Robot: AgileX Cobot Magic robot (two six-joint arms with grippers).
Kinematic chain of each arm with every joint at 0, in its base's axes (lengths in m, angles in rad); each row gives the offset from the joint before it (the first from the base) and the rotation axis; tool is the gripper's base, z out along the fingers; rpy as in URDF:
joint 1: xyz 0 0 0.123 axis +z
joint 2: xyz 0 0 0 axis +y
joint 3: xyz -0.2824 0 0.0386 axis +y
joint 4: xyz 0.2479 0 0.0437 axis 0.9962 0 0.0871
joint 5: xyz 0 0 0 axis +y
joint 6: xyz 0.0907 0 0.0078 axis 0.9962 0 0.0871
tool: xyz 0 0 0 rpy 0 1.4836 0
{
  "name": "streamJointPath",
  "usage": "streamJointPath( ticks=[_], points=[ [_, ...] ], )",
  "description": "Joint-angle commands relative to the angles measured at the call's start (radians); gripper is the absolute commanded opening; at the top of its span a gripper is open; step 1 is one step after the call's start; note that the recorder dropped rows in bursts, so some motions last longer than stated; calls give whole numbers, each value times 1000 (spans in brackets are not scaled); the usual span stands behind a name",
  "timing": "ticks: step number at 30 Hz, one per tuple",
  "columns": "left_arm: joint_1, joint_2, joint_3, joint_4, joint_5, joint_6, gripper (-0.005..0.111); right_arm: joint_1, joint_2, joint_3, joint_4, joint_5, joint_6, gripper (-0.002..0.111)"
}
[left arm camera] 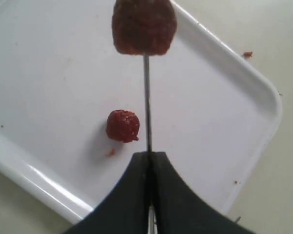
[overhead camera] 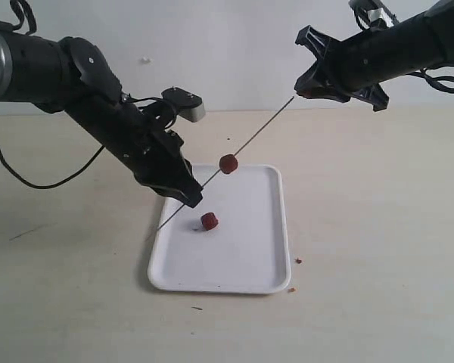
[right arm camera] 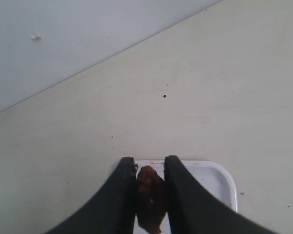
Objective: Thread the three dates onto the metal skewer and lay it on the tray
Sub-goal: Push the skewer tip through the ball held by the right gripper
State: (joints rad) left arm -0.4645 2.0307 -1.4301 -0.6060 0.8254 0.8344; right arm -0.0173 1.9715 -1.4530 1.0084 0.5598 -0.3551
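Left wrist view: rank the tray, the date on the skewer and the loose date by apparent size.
1. tray
2. date on the skewer, partly cropped
3. loose date
The skewered one is probably nearer the camera, so true sizes are unsure.

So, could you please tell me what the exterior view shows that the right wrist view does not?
Only the exterior view shows the left gripper clamping the metal skewer, the threaded date on it, and the loose date lying on the tray. Only the right wrist view shows the third date between the right gripper jaws. Both show the tray and the right gripper.
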Motion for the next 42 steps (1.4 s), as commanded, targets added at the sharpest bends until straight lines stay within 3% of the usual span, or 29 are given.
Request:
streamJointPath(
  ticks=[1, 17, 25, 42],
  points=[
    [-5, 5, -3, -19, -35, -2, 0, -5, -12, 0, 12, 2, -12, 23],
    [-7, 5, -3, -42, -11, 6, 0, -5, -12, 0, 12, -10, -12, 23],
    [-43, 5, -3, -51, -22, 45, 0, -5, -12, 0, 12, -8, -12, 23],
    [-32, 5, -3, -25, -34, 20, 0, -5, -12, 0, 8, -6, -19, 23]
  ],
)
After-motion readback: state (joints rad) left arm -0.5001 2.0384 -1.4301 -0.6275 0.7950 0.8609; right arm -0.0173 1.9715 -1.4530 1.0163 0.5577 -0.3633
